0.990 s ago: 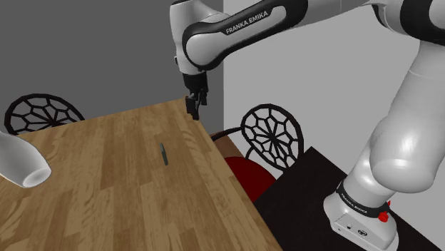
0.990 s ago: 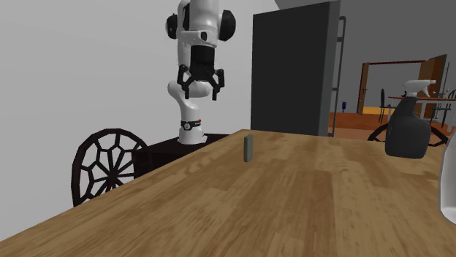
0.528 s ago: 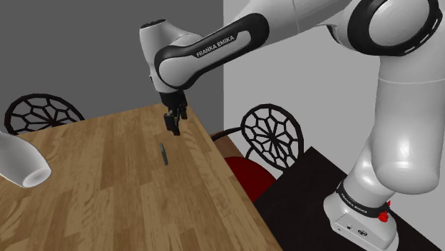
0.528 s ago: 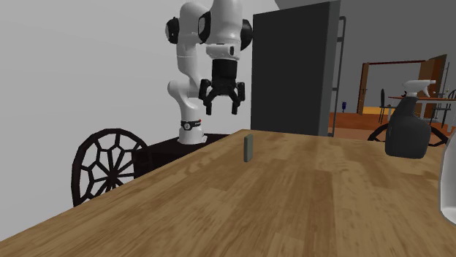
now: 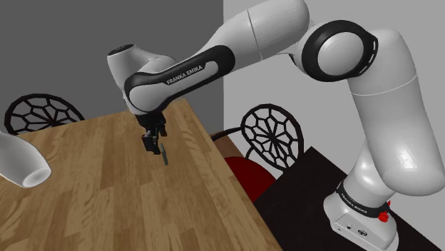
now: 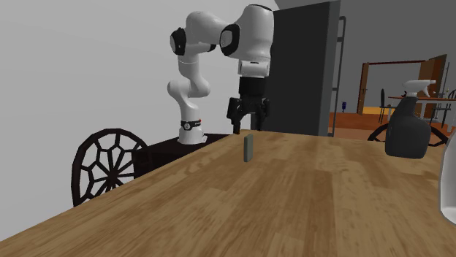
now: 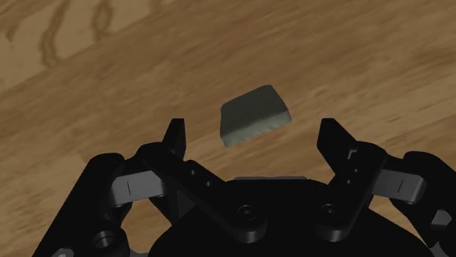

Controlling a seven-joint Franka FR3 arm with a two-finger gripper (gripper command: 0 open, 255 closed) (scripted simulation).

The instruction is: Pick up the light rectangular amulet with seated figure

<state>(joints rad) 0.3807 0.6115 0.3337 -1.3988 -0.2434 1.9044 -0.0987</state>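
Wooden worktop (image 5: 107,192) with brown grain, set in a room of grey walls. Beside its edge a black web-backed chair (image 5: 271,135) with a red seat (image 5: 246,175), and a second chair (image 5: 43,110) at the far side. At the shoulder view's left, a white rounded thing (image 5: 21,160) on the wood, and at its lower right the stand (image 5: 360,214). In the second exterior view, by contrast, a tall dark cabinet (image 6: 296,69) behind the arm and a dark spray bottle (image 6: 409,128) on the worktop at that view's right. Amulet (image 6: 248,147), a small grey-green slab, upright on its edge on the worktop, well apart from the bottle. Hand (image 6: 248,128) hovering just above it, released, fingers spread, grasping nothing. From the wrist view, the slab's narrow top edge between the two fingers, touching neither.
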